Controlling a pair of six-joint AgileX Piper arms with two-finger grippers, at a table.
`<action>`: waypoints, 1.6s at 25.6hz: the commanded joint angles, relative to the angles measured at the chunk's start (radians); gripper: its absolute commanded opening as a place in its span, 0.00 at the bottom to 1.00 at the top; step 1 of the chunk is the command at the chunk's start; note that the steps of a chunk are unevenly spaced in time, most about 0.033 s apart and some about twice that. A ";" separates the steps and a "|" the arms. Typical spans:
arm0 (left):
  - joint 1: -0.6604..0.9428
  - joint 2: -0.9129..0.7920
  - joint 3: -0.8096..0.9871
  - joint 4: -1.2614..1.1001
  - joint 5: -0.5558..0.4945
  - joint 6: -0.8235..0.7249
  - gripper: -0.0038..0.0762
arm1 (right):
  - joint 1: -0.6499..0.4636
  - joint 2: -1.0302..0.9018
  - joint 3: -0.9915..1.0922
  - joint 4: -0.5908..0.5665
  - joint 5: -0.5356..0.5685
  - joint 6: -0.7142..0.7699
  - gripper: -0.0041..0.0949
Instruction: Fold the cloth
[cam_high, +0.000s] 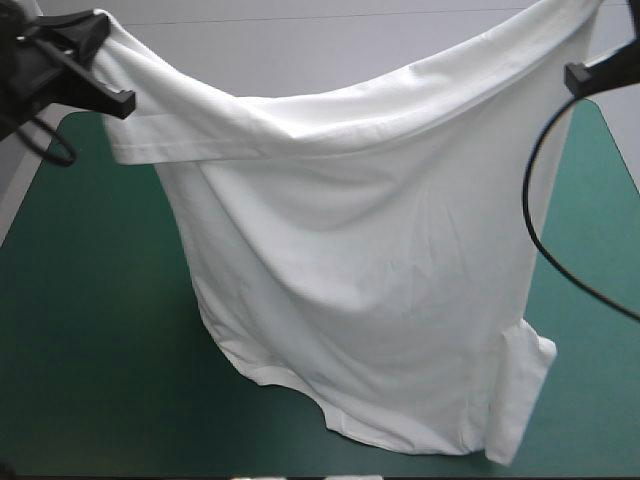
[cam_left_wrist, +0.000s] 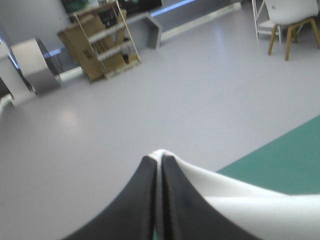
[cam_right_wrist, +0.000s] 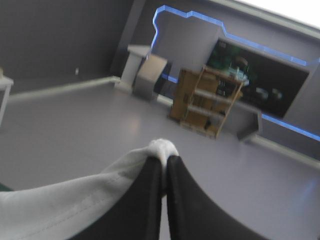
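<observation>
T-shirt (cam_high: 370, 290) hangs mid-frame, top edge slung from upper left to upper right. Hem low over teal-green surface (cam_high: 90, 330); contact unclear. Left fingers (cam_left_wrist: 146, 185) all but closed, pinching T-shirt edge; right fingers (cam_right_wrist: 151, 195) likewise. Likely held high and wide so the T-shirt drops flat for spreading.

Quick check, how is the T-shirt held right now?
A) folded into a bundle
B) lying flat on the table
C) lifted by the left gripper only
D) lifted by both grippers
D: the T-shirt hangs between the left gripper and the right gripper, each shut on its upper edge.
</observation>
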 joint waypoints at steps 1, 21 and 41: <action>-0.002 0.147 0.015 -0.062 -0.133 0.013 0.07 | -0.007 0.101 0.055 -0.072 -0.178 0.006 0.03; -0.041 0.873 -0.367 -0.185 0.056 -0.013 0.51 | -0.039 0.677 0.060 -0.378 -0.291 0.374 0.64; -0.041 0.376 -0.121 0.144 0.400 -0.238 0.48 | -0.047 0.288 0.214 0.019 0.140 0.278 0.46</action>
